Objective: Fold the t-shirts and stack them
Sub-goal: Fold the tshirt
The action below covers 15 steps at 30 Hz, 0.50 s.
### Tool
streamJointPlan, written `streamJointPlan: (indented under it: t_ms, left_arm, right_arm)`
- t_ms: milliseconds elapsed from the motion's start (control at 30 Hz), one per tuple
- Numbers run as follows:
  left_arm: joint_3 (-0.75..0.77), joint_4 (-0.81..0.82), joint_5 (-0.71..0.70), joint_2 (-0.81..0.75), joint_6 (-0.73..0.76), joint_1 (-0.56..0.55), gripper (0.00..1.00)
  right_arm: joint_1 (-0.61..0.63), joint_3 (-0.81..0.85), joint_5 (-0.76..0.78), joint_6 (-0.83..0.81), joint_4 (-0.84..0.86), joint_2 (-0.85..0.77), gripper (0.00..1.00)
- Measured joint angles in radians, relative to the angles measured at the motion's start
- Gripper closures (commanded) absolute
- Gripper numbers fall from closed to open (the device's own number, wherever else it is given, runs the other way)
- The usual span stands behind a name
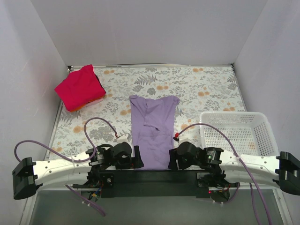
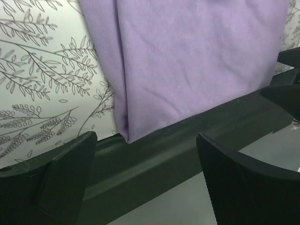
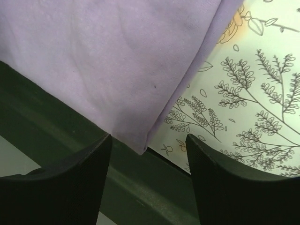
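Lavender t-shirt [image 1: 152, 133] lies folded into a narrow strip at the middle of the floral desk [image 1: 206, 93]. Its long axis runs from the near edge toward the far wall, with the wider sleeve end pointing away from the arms and the hem lying on the black rail [image 2: 154, 159]. Left end effector [image 2: 145, 150] and right end effector [image 3: 147, 152] are both released, fingers spread, one at each hem corner. Red t-shirt [image 1: 79, 87] sits folded at the far left corner, well apart.
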Motion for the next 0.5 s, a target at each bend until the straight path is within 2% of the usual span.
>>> streamJointPlan:
  t_ms: [400,500]
  left_arm:
    - [-0.020,0.032,0.000,0.051,-0.090,-0.093,0.33]
    - [-0.027,0.046,-0.001,0.053,-0.103,-0.097,0.41]
  right_arm:
    - [0.045,-0.012,-0.021,0.057,0.075,0.032,0.46]
    - [0.056,-0.013,-0.022,0.067,0.088,0.046,0.49]
